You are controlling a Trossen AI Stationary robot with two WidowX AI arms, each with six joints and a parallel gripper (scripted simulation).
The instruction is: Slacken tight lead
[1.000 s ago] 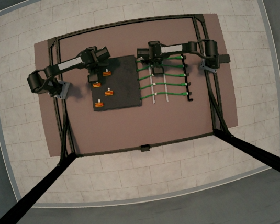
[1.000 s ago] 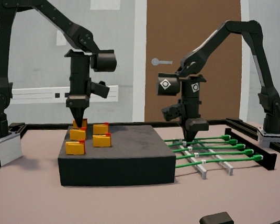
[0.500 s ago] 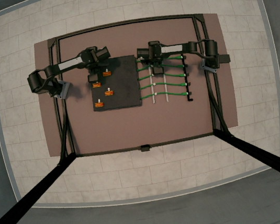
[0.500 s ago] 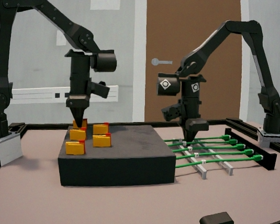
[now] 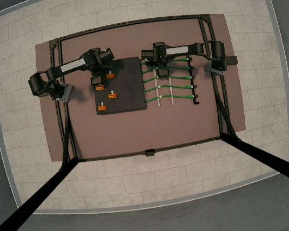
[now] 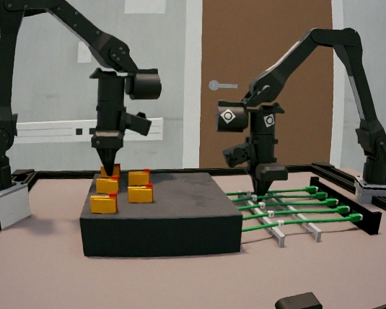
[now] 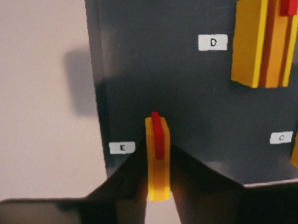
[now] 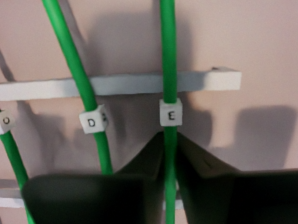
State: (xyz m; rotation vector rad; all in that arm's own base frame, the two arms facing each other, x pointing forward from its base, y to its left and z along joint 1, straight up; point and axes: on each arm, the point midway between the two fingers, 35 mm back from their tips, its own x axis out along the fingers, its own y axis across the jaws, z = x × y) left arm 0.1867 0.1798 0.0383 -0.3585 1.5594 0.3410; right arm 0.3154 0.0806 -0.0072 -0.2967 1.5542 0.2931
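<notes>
2 pairs of jaws are clamped: our left jaws (image 6: pixel 110 173) on handle E (image 6: pixel 110 170) (image 7: pixel 159 165), our right jaws (image 6: pixel 262 194) on lead E (image 8: pixel 170 60) near its tag. We should lift straight first, then draw lead gently along its line (toward the plug).

Matte black arms (image 5: pixel 71 65) (image 6: pixel 107 47), pale stripes.
</notes>
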